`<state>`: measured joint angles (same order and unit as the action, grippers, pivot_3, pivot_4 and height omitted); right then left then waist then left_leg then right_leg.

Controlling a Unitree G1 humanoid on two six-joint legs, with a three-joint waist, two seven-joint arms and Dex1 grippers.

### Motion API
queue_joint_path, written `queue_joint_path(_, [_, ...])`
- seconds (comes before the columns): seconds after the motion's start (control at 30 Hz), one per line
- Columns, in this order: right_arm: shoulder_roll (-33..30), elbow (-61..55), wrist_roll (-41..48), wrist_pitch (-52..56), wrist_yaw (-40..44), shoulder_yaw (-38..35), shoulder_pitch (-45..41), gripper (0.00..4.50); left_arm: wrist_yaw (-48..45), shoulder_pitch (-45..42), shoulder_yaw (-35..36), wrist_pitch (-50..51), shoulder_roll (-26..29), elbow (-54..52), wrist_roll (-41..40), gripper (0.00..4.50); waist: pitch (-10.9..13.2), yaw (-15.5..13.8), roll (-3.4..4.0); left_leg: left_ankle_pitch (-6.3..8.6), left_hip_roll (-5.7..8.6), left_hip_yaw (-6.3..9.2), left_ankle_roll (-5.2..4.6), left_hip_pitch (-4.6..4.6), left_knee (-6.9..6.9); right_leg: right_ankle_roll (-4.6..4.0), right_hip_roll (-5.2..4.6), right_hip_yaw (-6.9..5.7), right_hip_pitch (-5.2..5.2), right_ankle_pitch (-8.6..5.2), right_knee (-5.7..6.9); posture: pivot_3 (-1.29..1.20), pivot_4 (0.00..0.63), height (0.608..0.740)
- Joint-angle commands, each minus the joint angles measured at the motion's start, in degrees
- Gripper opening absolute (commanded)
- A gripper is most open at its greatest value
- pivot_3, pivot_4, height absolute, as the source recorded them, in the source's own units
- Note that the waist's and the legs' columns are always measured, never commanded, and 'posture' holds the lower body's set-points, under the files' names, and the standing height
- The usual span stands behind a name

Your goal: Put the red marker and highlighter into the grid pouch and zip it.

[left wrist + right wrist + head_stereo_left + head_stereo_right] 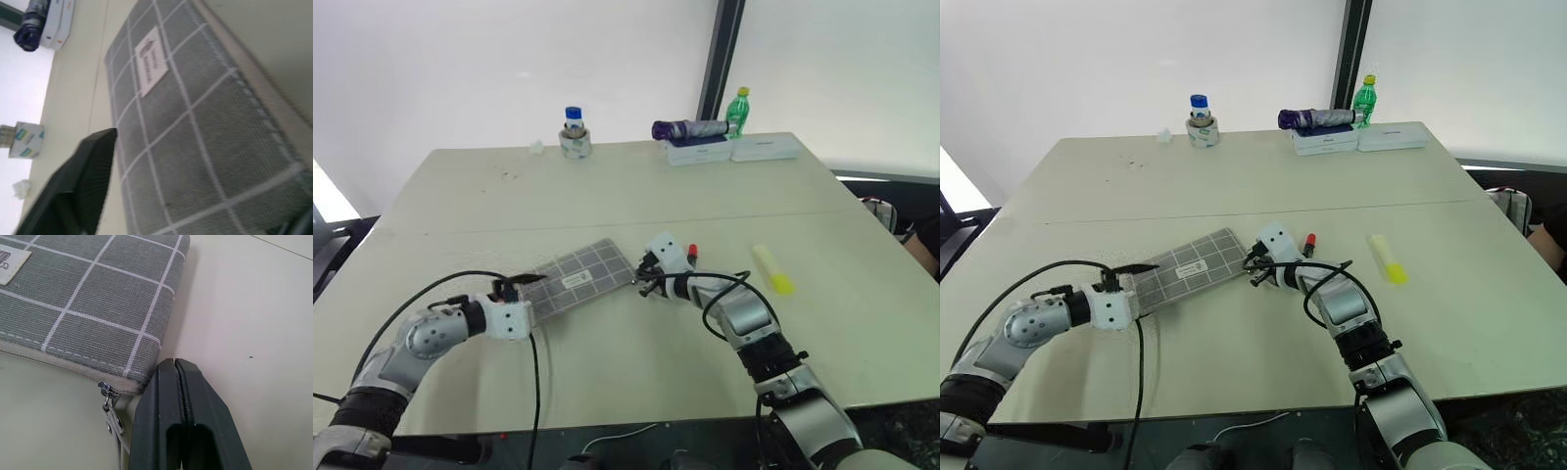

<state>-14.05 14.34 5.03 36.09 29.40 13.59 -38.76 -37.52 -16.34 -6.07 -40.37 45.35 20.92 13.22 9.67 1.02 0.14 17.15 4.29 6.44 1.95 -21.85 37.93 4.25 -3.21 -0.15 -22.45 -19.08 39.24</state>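
The grid pouch (581,278) lies flat on the pale table (607,196), label side up, set at a slant between the two arms. Its zipper pull (111,413) hangs off one corner, and the zipper along that edge looks closed as far as it can be seen. The right gripper (176,363) sits just beside that corner with its two black fingers pressed together; a thin cord from the pull runs down past them, but whether the tips pinch it cannot be told. The left gripper (521,281) is at the pouch's opposite end, one finger (90,169) over the grid fabric and the other under or past the pouch's edge, the jaws part-way apart around that end; a firm grip is not clear. The red marker (691,253) lies on the table just behind the right wrist, only its red end showing. The highlighter (771,268) lies on bare table further to the right, well apart from the pouch. Along the far edge stand a small bottle with a blue cap (574,131) on a roll of tape, a green bottle (736,110), a folded purple umbrella (690,128) and two white boxes (734,150).
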Motion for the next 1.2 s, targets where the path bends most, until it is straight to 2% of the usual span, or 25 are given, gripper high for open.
queue_joint_path(0.03, [0.3, -2.4, -0.3, -0.5, -0.4, -1.0, -0.3, 0.00, -0.4, 0.6, 1.3, -1.5, 1.0, -3.2, -3.4, 1.57, 0.0, 0.0, 0.00, -0.02, 0.00, 0.00, 0.04, -0.08, 0.01, 0.00, 0.00, 0.00, -0.06, 0.00, 0.00, 0.00, 0.150, 0.740])
queue_joint_path(0.13, [0.4, -2.3, -0.4, -0.5, -0.4, -1.2, -0.3, 0.00, -0.9, 1.7, 1.5, -1.9, 1.6, -4.1, -4.4, 0.05, 0.0, 0.0, 0.00, -0.05, 0.00, 0.00, 0.07, -0.21, 0.03, -0.01, 0.00, 0.00, -0.19, 0.01, 0.02, 0.00, 0.150, 0.740])
queue_joint_path(0.37, [0.5, -2.7, -0.4, -0.7, -0.7, -1.4, -0.1, 0.00, -2.2, 4.5, 2.1, 1.0, 1.7, -8.5, -8.1, 0.05, 0.0, 0.0, 0.00, -0.05, 0.00, 0.00, 0.07, -0.29, 0.04, -0.02, 0.00, 0.00, -0.25, 0.01, 0.02, 0.00, 0.150, 0.740])
queue_joint_path(0.5, [0.2, -4.0, -1.5, -5.6, -3.6, -3.0, -1.4, 0.00, -3.7, 7.3, 5.4, 18.5, 0.1, -17.3, -19.1, 0.05, 0.0, 0.1, 0.00, -0.05, 0.00, 0.00, 0.07, -0.38, 0.04, -0.02, 0.00, 0.00, -0.32, 0.01, 0.03, 0.00, 0.150, 0.740])
queue_joint_path(0.57, [-0.8, -4.6, -1.3, -7.0, -4.1, -4.6, -2.2, 0.00, -3.6, 8.3, 7.2, 24.4, 0.0, -21.2, -22.1, 0.05, 0.0, 0.1, -0.01, -0.05, -0.01, 0.00, 0.07, -0.43, 0.08, -0.02, 0.00, 0.00, -0.37, 0.01, 0.07, 0.00, 0.150, 0.740])
queue_joint_path(0.67, [-3.4, -8.3, -0.1, -6.5, -3.5, -8.1, -3.0, 0.85, -1.6, 10.1, 10.6, 31.1, -1.2, -27.4, -25.4, 0.00, 0.0, 0.1, 0.00, -0.05, -0.01, 0.00, 0.07, -0.44, 0.09, -0.02, 0.00, 0.00, -0.37, 0.01, 0.08, 0.00, 0.150, 0.740])
queue_joint_path(0.83, [-7.4, -17.7, 4.4, 0.0, 0.6, -11.3, -1.9, 3.32, 1.3, 12.4, 13.1, 35.5, -3.5, -33.1, -24.9, 0.00, 0.0, -0.1, 0.00, -0.05, -0.01, 0.00, 0.07, -0.47, 0.09, -0.02, 0.00, 0.00, -0.37, 0.01, 0.02, 0.00, 0.150, 0.740])
queue_joint_path(0.97, [-10.8, -25.4, 10.6, 8.0, 6.6, -11.4, 0.8, 3.32, 2.8, 12.9, 13.0, 37.5, -5.7, -36.2, -24.4, 0.00, 0.0, 0.0, -0.01, -0.05, -0.03, 0.00, 0.07, -0.47, 0.09, -0.02, 0.01, 0.00, -0.36, 0.01, 0.01, 0.00, 0.150, 0.740])
queue_joint_path(1.2, [-9.2, -24.6, 10.4, 8.2, 5.7, -8.8, 2.4, 3.32, 0.0, 13.4, 11.5, 39.3, -6.9, -38.9, -25.5, 0.00, 0.0, -0.1, -0.01, -0.07, -0.03, 0.00, 0.04, -0.46, 0.10, -0.05, 0.01, 0.00, -0.34, 0.03, 0.01, 0.00, 0.150, 0.740])
